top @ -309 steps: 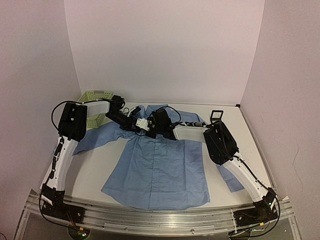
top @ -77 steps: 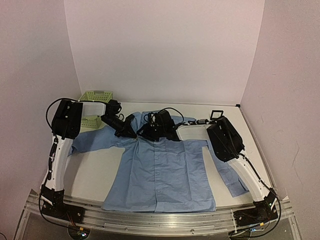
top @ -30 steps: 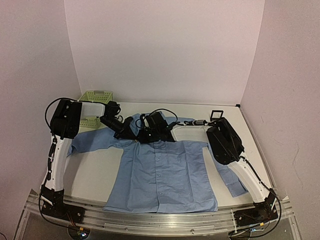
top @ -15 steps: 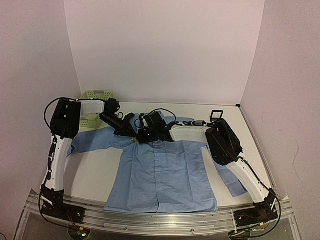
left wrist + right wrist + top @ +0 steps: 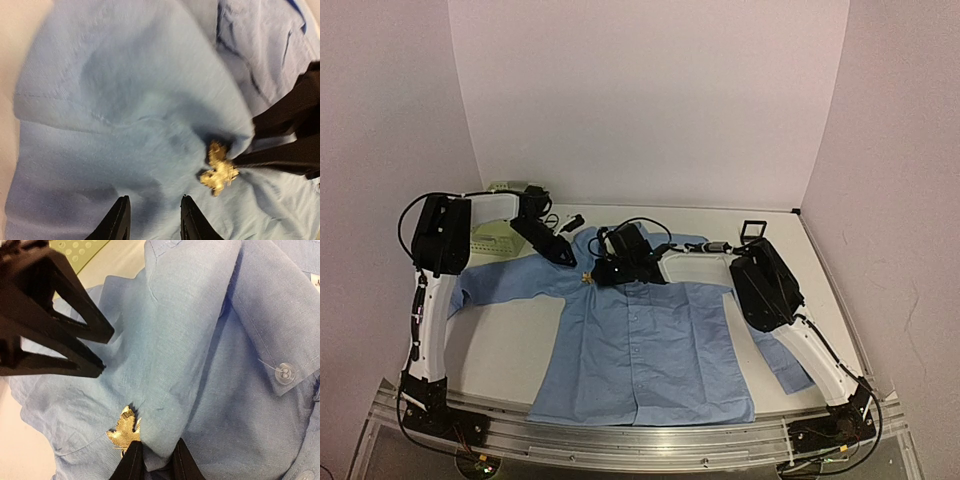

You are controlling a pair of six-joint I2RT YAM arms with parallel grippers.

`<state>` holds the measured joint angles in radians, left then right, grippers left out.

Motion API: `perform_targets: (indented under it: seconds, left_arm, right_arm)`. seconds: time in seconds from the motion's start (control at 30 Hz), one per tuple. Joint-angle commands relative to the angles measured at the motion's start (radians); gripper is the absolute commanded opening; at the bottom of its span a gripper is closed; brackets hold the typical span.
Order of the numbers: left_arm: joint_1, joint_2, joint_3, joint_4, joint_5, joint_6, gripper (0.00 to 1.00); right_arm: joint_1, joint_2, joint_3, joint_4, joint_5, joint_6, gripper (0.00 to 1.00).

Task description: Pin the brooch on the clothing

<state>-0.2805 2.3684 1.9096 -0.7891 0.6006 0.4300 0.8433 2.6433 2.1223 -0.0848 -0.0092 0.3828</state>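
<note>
Spread flat, a light blue button-up shirt (image 5: 650,340) has one fold pinched in the right gripper (image 5: 156,446), while the left gripper (image 5: 154,200) hangs parted and empty. A small gold leaf-shaped brooch (image 5: 125,430) sits at the shirt's ten o'clock, just beside the right fingers.

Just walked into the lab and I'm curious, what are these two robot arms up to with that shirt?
They are working on fixing a small gold brooch to a blue shirt spread on the table. The right gripper pinches a fold of the shirt right beside the brooch, which sits on the cloth near the collar. The left gripper is open and hovers just off the brooch, holding nothing. Whether the pin is fastened cannot be seen.
</note>
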Motion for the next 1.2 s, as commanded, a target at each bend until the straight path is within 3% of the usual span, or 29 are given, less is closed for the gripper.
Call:
perform_targets:
  seconds: [0.0, 0.17, 0.47, 0.67, 0.93, 1.17]
  left_arm:
    - [-0.016, -0.061, -0.071, 0.048, -0.070, 0.180, 0.32]
    - [-0.054, -0.083, -0.189, 0.093, -0.047, 0.236, 0.31]
    - [-0.063, -0.081, -0.259, 0.082, -0.035, 0.218, 0.22]
    - [-0.059, -0.085, -0.289, 0.079, -0.055, 0.214, 0.11]
    - [-0.047, -0.067, -0.272, 0.075, -0.035, 0.145, 0.00]
    - [-0.046, -0.036, -0.222, 0.067, 0.006, 0.088, 0.00]
  right_arm:
    - [0.014, 0.067, 0.004, -0.103, 0.009, 0.011, 0.19]
    - [0.014, 0.073, 0.017, -0.104, 0.040, 0.025, 0.18]
    - [0.014, 0.118, 0.080, -0.101, 0.066, 0.110, 0.16]
    - [0.012, 0.130, 0.091, -0.093, 0.095, 0.146, 0.14]
    - [0.016, 0.125, 0.086, -0.071, 0.078, 0.055, 0.15]
    - [0.028, 0.109, 0.064, -0.061, 0.092, -0.017, 0.14]
